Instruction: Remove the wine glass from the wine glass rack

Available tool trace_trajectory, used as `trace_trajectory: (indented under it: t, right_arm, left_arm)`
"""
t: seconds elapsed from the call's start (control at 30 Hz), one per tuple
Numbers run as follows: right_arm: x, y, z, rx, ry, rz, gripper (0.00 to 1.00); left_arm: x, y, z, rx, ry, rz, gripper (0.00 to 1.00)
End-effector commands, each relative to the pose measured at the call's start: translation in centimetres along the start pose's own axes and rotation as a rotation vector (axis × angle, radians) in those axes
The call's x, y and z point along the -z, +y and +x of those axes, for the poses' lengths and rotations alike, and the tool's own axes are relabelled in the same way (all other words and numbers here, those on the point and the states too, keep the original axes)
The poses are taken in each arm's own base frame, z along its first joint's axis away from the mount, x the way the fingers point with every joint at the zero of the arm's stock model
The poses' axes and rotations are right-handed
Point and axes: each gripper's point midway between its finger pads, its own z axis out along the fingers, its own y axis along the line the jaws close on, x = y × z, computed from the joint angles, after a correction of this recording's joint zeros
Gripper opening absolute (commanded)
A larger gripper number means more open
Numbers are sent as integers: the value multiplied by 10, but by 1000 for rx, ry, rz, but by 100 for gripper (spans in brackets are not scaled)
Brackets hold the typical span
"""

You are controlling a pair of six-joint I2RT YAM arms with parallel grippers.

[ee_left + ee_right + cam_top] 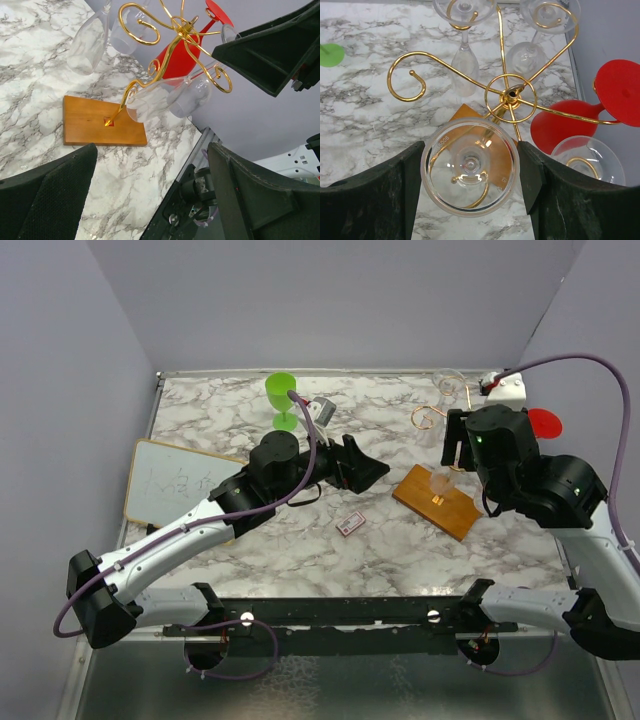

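Note:
The wine glass rack (430, 418) is gold wire on a brown wooden base (437, 502) at the table's right. Several clear glasses and a red one (560, 125) hang upside down from its arms (510, 92). My right gripper (470, 175) is above the rack, with one finger touching each side of the round foot of a clear wine glass (470, 165) that hangs on a curl. In the top view that gripper (455, 452) is behind and right of the base. My left gripper (365, 472) is open and empty left of the rack, facing the rack (175, 35) and its base (102, 122).
A green wine glass (282, 398) stands upright at the back centre. A whiteboard (175, 485) lies at the left. A small card (350, 524) lies in the middle. The white camera mount on my right wrist is at the back right.

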Motion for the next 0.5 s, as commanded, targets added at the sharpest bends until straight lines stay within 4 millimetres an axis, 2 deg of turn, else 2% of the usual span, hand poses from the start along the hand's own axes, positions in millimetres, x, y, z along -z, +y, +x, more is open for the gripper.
trace_trajectory:
  t: [0.0,0.17,0.3,0.47]
  right_arm:
    - [10,-19,-5,-36,-31,44,47]
    - [13,-23,-2,-40,-34,45,47]
    - [5,-13,-6,-22,-43,38,47]
    - [1,-12,-6,-13,-32,66,47]
  left_arm:
    - [4,-10,-14,-7,-34,19,94]
    - [4,-10,-13,3,-31,20,94]
    - [2,-12,-12,17,-26,33,94]
    - [5,-14,-12,25,-21,35,94]
